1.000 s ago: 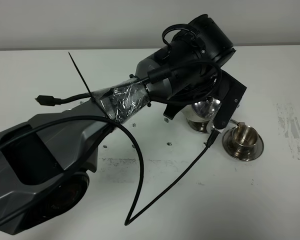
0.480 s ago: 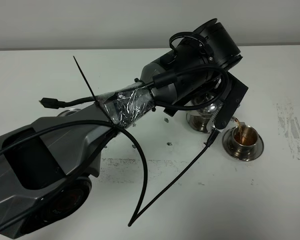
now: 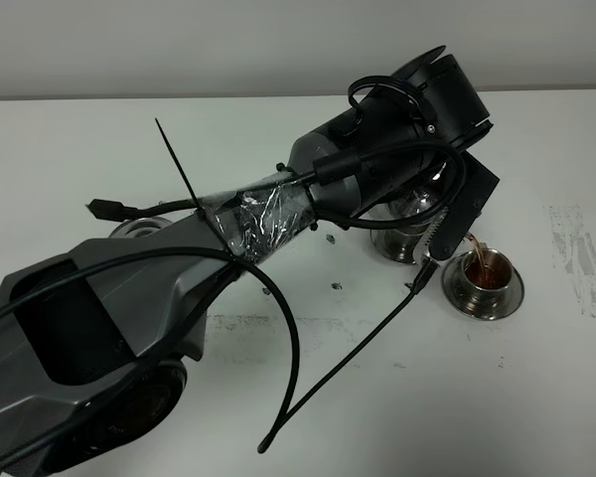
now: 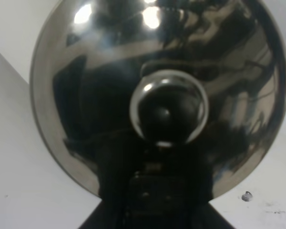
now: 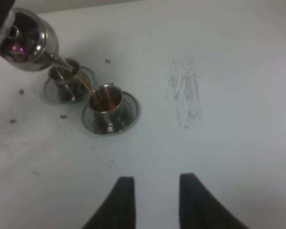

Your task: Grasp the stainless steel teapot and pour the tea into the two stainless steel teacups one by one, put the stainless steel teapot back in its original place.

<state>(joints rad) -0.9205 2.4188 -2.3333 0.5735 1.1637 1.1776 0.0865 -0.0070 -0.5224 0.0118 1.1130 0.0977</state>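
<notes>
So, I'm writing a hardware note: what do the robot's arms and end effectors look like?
The left arm has a dark grey shell, crinkled silver tape around its forearm, looping black cables and a black zip tie sticking out. The right end effector shows two dark, blunt fingers.

- steel teapot [image 5: 26,40]: shiny, held tilted right of centre in the high view, pouring a thin brown stream.
- right teacup [image 3: 489,270]: upright on its saucer, part-filled with brown tea.
- left teacup [image 5: 66,78]: just beside it, on its own saucer.
</notes>
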